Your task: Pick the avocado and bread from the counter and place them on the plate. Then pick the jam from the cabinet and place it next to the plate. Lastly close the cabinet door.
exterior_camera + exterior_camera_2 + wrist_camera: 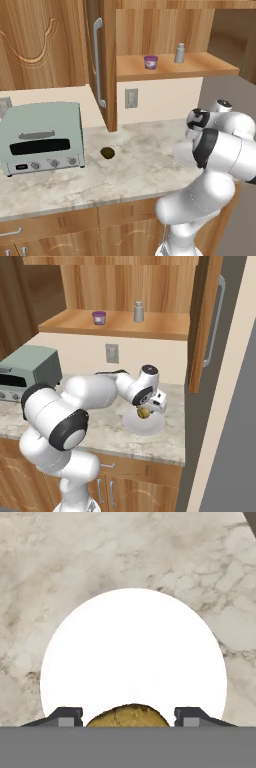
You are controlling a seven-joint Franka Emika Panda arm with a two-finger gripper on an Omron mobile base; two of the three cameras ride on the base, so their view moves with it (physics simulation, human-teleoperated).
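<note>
My gripper (145,412) hangs just above the white plate (142,428), shut on the tan-yellow bread (144,413). In the hand view the bread (129,716) sits between the two fingertips (65,717), with the plate (132,647) right below it. The dark avocado (107,152) lies on the counter (130,175) near the foot of the open cabinet door (100,60). The purple jam (150,62) stands on the cabinet shelf (170,67). From the right base view the jam (99,317) and the door (205,321) show too.
A grey shaker bottle (179,53) stands on the shelf right of the jam. A pale green toaster oven (42,137) takes up the counter's left end. The open door juts out over the counter between the oven and the plate.
</note>
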